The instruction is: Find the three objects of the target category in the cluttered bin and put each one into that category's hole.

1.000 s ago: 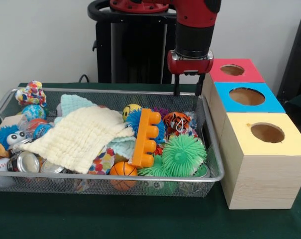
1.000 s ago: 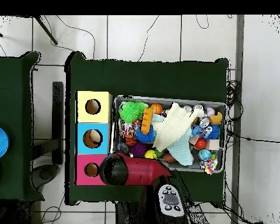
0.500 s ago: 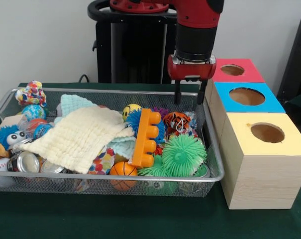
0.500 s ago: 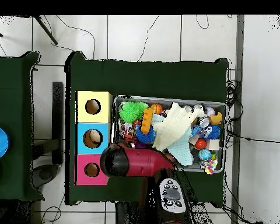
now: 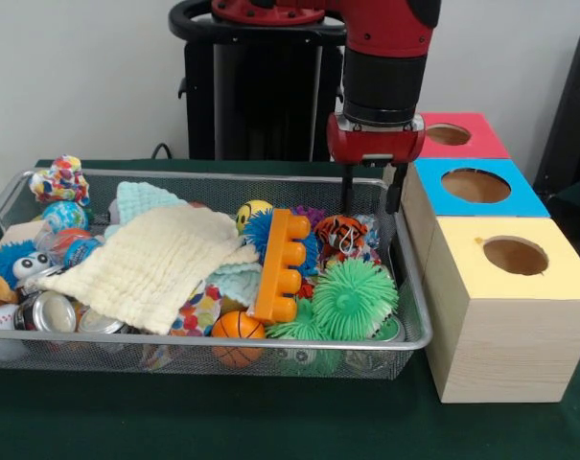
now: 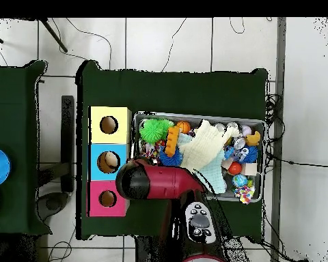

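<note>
Counter point(image 5: 40, 422): we see dark green cloth carrying the cluttered bin point(image 5: 419, 287) and three wooden boxes just beside its end wall.
Cluttered bin: crammed; we note a large pale-yellow waffle cloth point(image 5: 150, 264) draped across the middle, covering much of what lies beneath.
Boxes: red-topped box point(image 5: 457, 134) farthest, blue-topped box point(image 5: 476, 187) in the middle, yellow-topped box nearest the front camera; a hole point(image 5: 515, 256) is in each top.
Arm: comes down from above at the bin's box end, in front of the red and blue boxes.
Tool point(image 5: 369, 189): spread apart, empty, tips just inside the far rim above the tiger-striped toy point(image 5: 342, 233).
Three objects: we make out one spotted cloth piece point(image 5: 201, 311) peeking from under the waffle cloth's lower edge, well apart from the tool; the others we cannot find.
In the way: the waffle cloth, the orange plastic block point(image 5: 282, 264), the green spiky ball point(image 5: 355, 299), the small basketball point(image 5: 237, 331).
Risk: we judge a descent here would grab the tiger toy or clip the rim, the tool being near both.
Risk: pulling the spotted piece could drag the waffle cloth along.
Risk: the three openings sit close together, so a drop could land in the wrong box.
</note>
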`<state>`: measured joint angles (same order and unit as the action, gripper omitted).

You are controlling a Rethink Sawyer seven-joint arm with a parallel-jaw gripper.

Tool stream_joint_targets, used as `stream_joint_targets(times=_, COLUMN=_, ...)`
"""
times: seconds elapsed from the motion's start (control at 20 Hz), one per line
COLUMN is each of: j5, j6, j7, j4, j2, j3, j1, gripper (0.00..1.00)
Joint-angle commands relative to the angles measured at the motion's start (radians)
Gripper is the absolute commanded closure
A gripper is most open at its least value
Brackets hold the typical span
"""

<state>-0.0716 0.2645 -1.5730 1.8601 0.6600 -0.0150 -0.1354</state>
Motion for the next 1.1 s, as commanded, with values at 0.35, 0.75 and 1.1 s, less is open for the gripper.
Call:
stream_joint_targets(times=0.35, j5=0.023, j6=0.160, j7=-0.129, j4=-0.134, j2=-0.101, j3=-0.009, j1=0.041, gripper=0.00)
stream_joint_targets(times=0.75, j5=0.018, j6=0.133, j7=-0.150, j4=-0.154, j2=-0.140, j3=0.007, j1=0.064, gripper=0.00)
stream_joint_targets(times=1.1, j5=-0.016, j6=0.118, j7=-0.123, j4=-0.138, j2=-0.136, j3=0.042, j1=0.066, gripper=0.00)
